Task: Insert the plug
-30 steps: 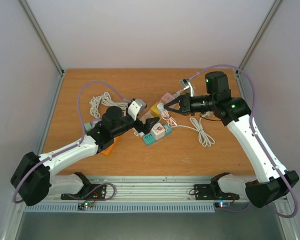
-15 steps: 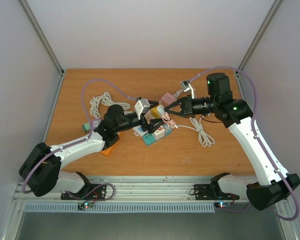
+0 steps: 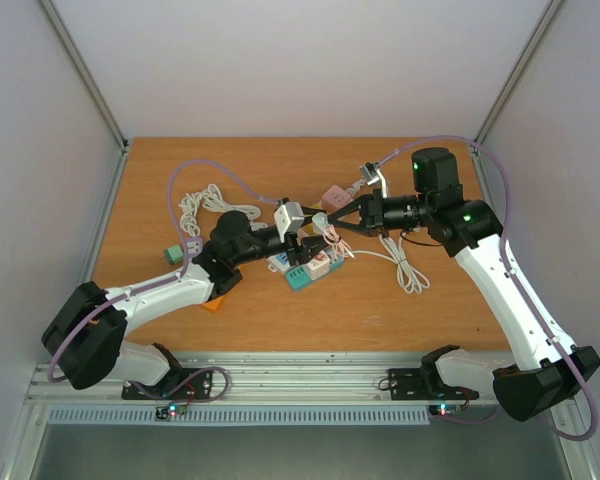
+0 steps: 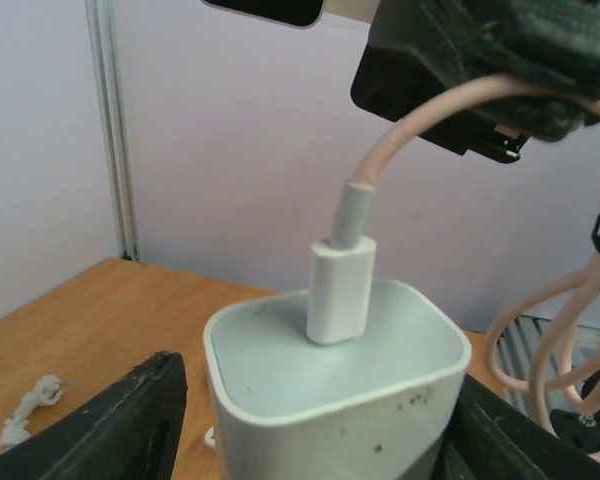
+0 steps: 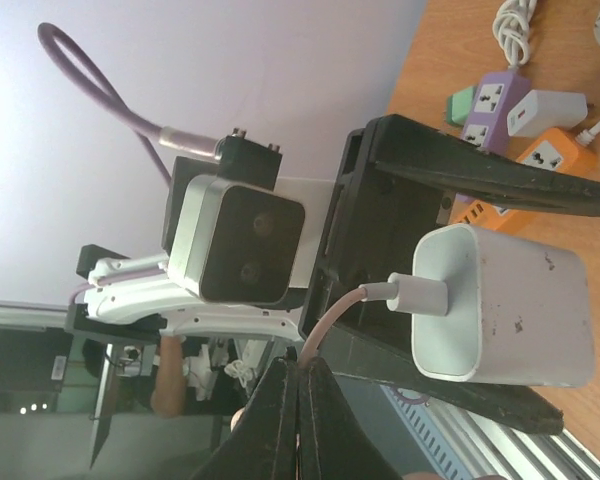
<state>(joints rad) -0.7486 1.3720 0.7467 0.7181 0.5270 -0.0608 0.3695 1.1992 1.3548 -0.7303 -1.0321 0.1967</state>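
Note:
A white charger block (image 4: 340, 375) sits between the two black fingers (image 4: 130, 420) of my left gripper (image 4: 320, 400), which is closing on its sides. A white connector (image 4: 342, 290) is seated in the block's top face, and a pink cable (image 4: 420, 115) runs up from it. My right gripper (image 5: 302, 372) is shut on that pink cable (image 5: 325, 325) a short way from the charger (image 5: 505, 305). In the top view the left gripper (image 3: 306, 238) and right gripper (image 3: 328, 222) meet above the teal and white power strip (image 3: 315, 265).
Purple (image 5: 495, 105), white (image 5: 545, 110), orange (image 5: 560, 155) and green (image 5: 460, 103) socket blocks lie on the table. A pink block (image 3: 332, 197) is behind the grippers. A coiled white cable (image 3: 195, 205) lies at back left, another white cable (image 3: 410, 270) on the right.
My left arm has reached forward and to the right, bringing its gripper up to the right gripper over the power strip. The right gripper has barely moved.

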